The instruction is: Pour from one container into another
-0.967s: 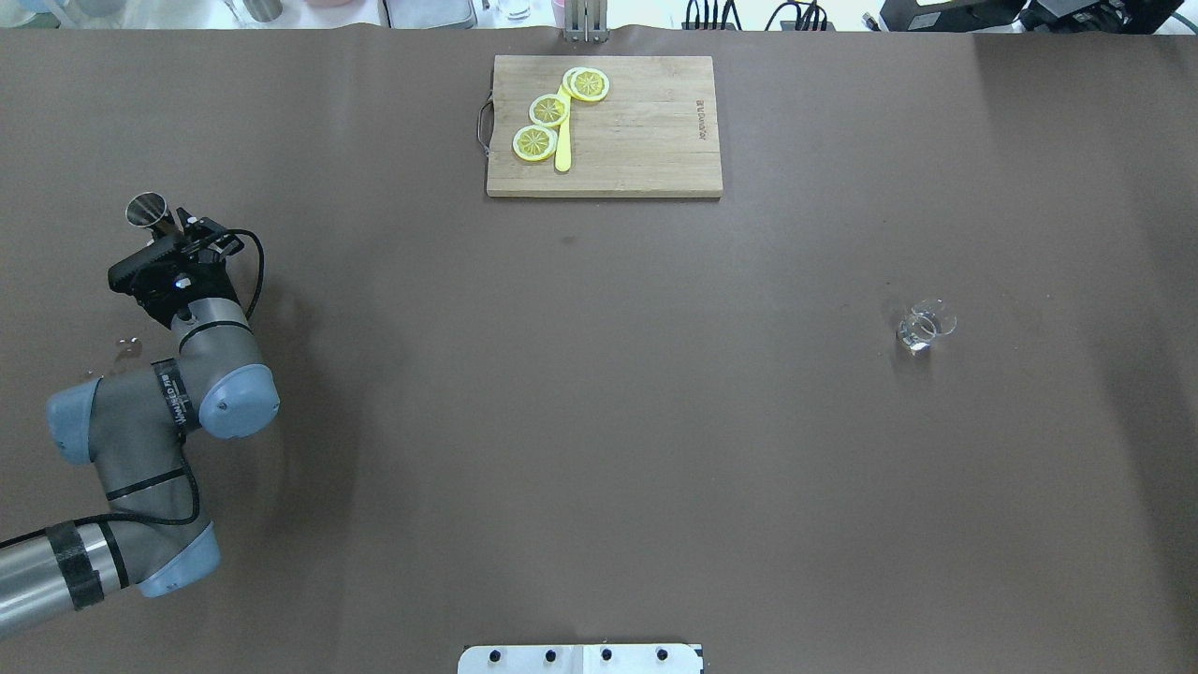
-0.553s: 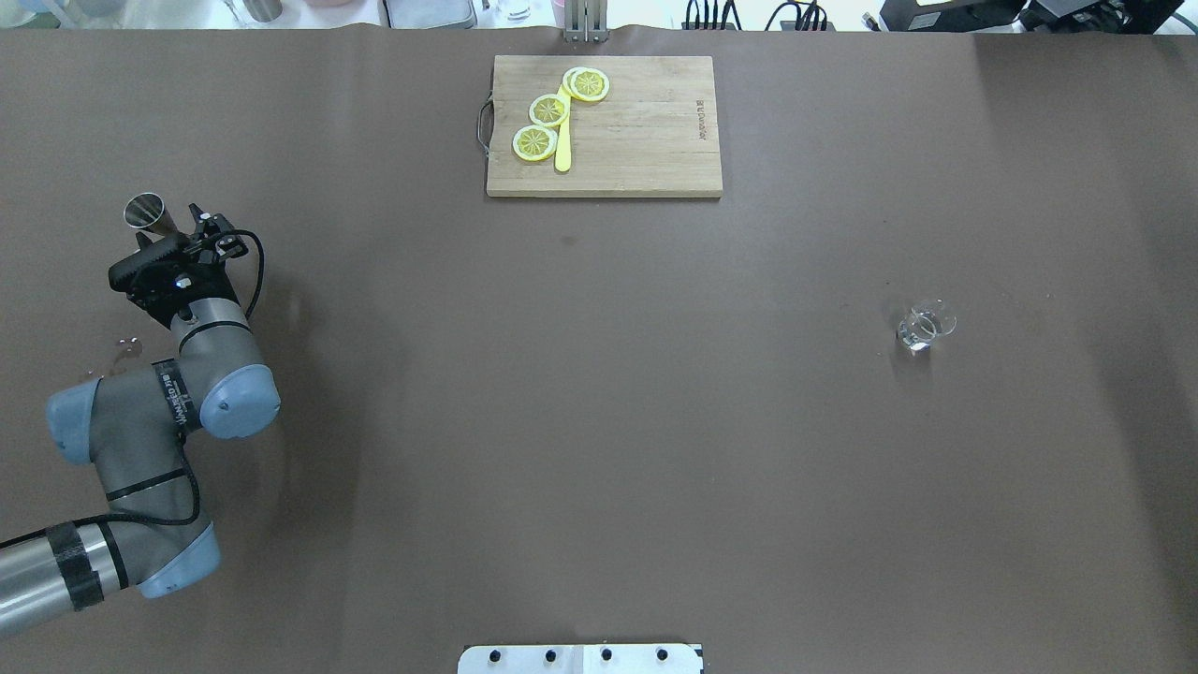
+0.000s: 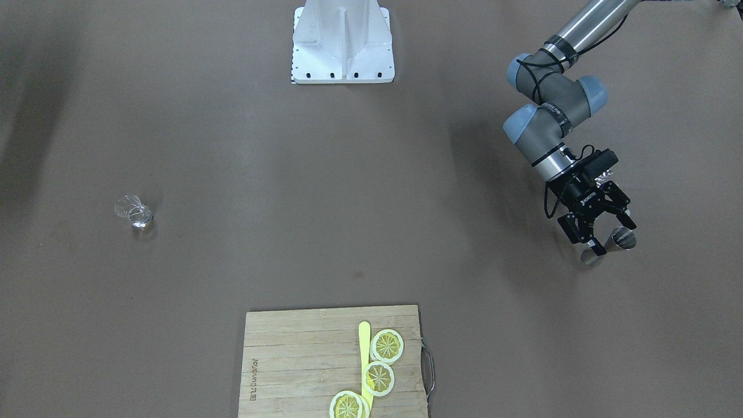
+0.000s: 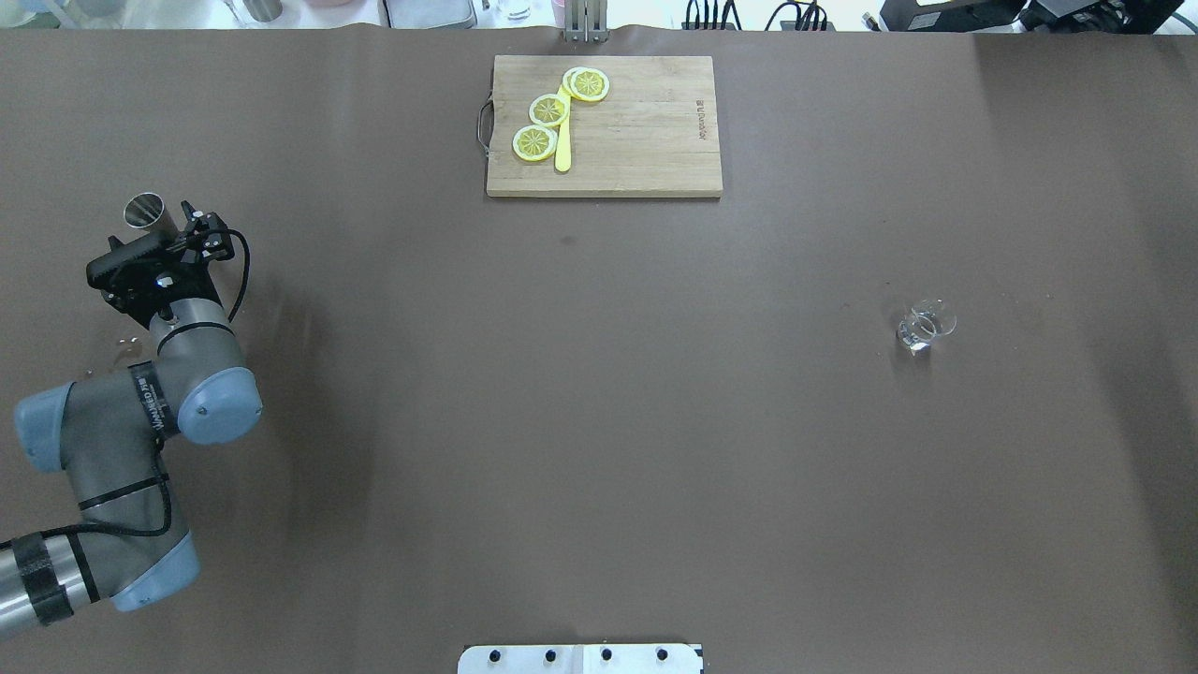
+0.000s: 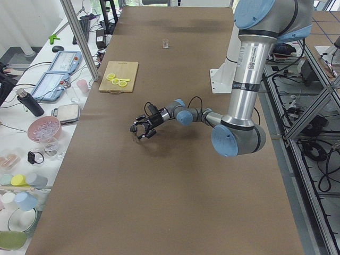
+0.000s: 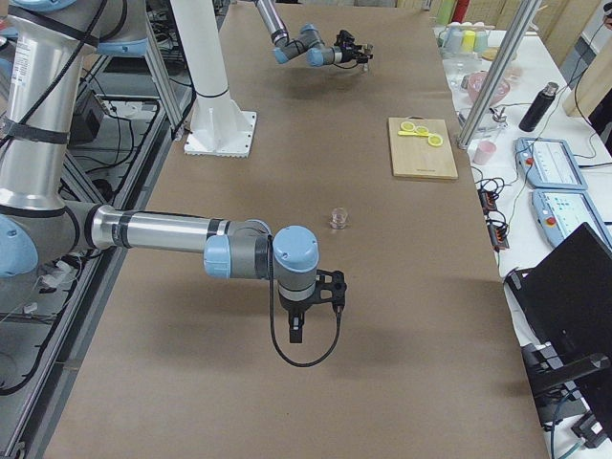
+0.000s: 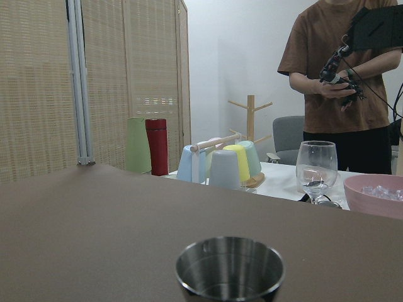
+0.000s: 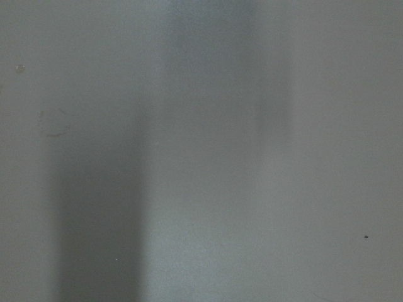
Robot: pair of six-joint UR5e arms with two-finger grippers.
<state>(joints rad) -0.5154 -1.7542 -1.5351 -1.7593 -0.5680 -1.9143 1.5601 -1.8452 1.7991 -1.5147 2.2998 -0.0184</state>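
A small steel cup [image 4: 143,211] stands upright near the table's left edge, and fills the bottom centre of the left wrist view [image 7: 230,269]. My left gripper [image 3: 612,238] is open and low at the table, its fingers on either side of the cup [image 3: 623,238]; I cannot tell whether they touch it. A small clear glass [image 4: 925,326] stands alone on the right half of the table. My right gripper [image 6: 304,323] shows only in the exterior right view, pointing down at bare table nearer the robot than the glass [image 6: 338,219]; it is open.
A wooden cutting board [image 4: 605,126] with lemon slices [image 4: 548,110] and a yellow knife lies at the far middle. The white robot base [image 3: 343,40] stands at the near edge. Cups, a wine glass and a person show beyond the table in the left wrist view.
My left arm has barely moved, but its gripper has opened around the steel cup. The cup and the glass have stayed in place.
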